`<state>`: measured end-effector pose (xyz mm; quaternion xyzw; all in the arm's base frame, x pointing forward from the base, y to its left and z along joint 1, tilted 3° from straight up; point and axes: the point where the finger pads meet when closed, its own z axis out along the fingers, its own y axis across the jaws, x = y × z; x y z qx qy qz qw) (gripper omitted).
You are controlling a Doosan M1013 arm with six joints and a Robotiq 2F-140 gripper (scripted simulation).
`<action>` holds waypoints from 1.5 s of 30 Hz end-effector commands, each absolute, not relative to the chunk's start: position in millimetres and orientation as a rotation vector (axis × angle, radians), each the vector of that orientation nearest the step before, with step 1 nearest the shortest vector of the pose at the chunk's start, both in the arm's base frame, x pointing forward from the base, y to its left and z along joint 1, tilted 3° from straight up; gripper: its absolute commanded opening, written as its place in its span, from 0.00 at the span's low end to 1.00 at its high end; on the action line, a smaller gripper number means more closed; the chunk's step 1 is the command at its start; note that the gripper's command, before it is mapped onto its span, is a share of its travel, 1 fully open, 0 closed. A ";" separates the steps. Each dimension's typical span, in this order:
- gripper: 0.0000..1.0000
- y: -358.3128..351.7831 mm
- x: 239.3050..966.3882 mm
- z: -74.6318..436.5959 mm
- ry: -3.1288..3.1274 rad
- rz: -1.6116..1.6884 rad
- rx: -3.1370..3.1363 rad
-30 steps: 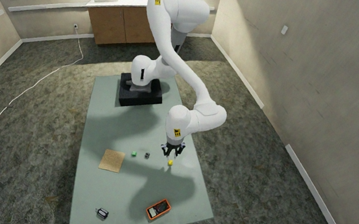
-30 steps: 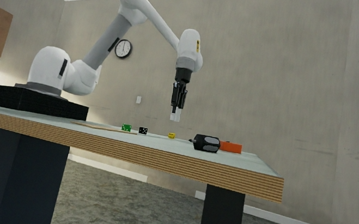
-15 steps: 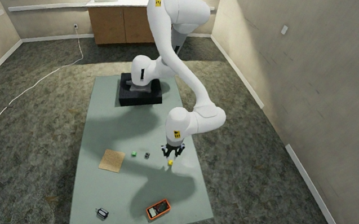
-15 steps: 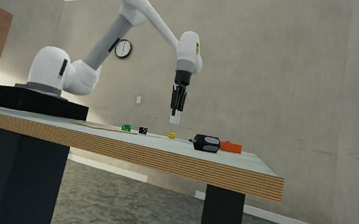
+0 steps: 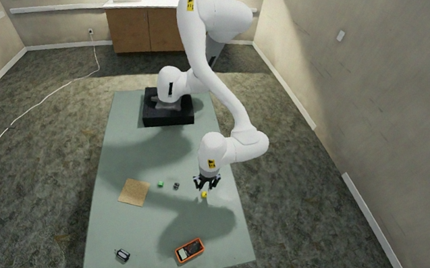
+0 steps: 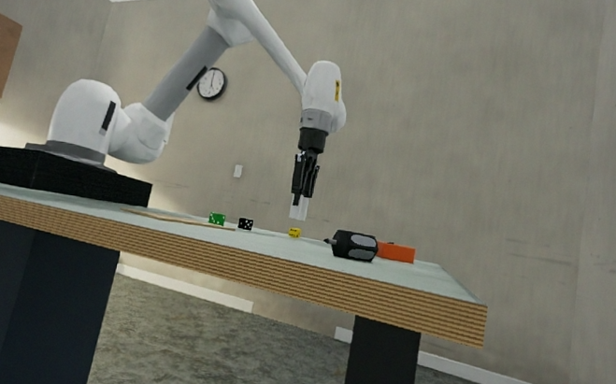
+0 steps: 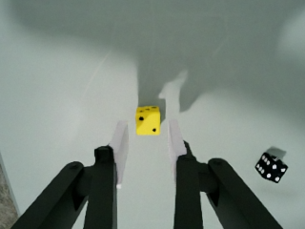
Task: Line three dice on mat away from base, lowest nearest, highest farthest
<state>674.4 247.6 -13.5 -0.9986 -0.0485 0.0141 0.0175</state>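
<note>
The yellow die [image 5: 204, 194] [image 6: 293, 232] [image 7: 148, 122] lies flat on the table under the gripper; its upper face shows two pips in the wrist view. My gripper [image 5: 205, 189] [image 6: 297, 216] [image 7: 148, 134] points down above it, fingers apart with nothing between them. The black die [image 5: 175, 185] [image 6: 245, 224] [image 7: 271, 167] and the green die [image 5: 160, 184] [image 6: 216, 218] lie on the table between the yellow die and the mat. Their upper numbers are too small to tell surely. The tan square mat [image 5: 134, 192] [image 6: 178, 219] bears no die.
The robot's black base block [image 5: 167, 118] [image 6: 91, 180] stands at the table's far end in the top view. An orange-framed meter [image 5: 189, 250] [image 6: 397, 252] and a small black-grey device [image 5: 123, 255] [image 6: 355, 246] lie towards the near end.
</note>
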 end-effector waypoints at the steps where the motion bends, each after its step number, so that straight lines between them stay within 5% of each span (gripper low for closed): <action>1: 0.32 248.0 674.8 -16.8 -0.150 0.042 -3.102; 45: 0.32 248.6 674.4 -29.9 -0.150 0.042 -3.102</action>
